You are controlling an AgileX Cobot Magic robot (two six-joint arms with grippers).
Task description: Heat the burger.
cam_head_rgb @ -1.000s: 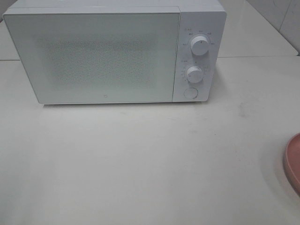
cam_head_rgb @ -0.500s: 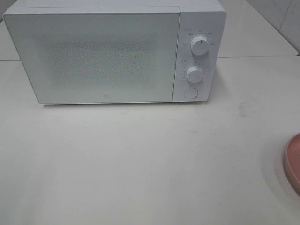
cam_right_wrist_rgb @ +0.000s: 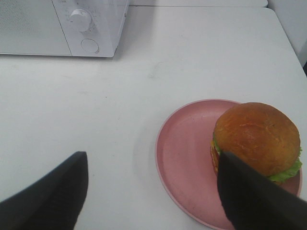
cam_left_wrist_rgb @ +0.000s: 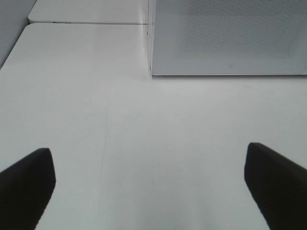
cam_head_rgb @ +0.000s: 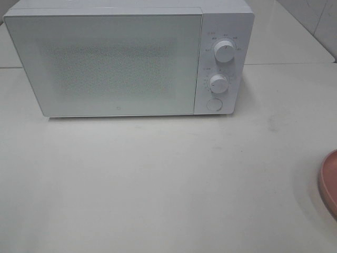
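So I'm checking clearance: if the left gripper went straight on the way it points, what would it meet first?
Probably the microwave: bare table lies between the open left gripper and its closed front, though depth is unclear.

The tabletop under me is pale, off-white and smooth, with a few faint scuffs. A white microwave stands on it with its door shut and its two dials and round button on the side nearest the pink plate. That plate lies flat on the tabletop, well apart from the microwave, out past its dial side and nearer to me, close to the tabletop's edge.
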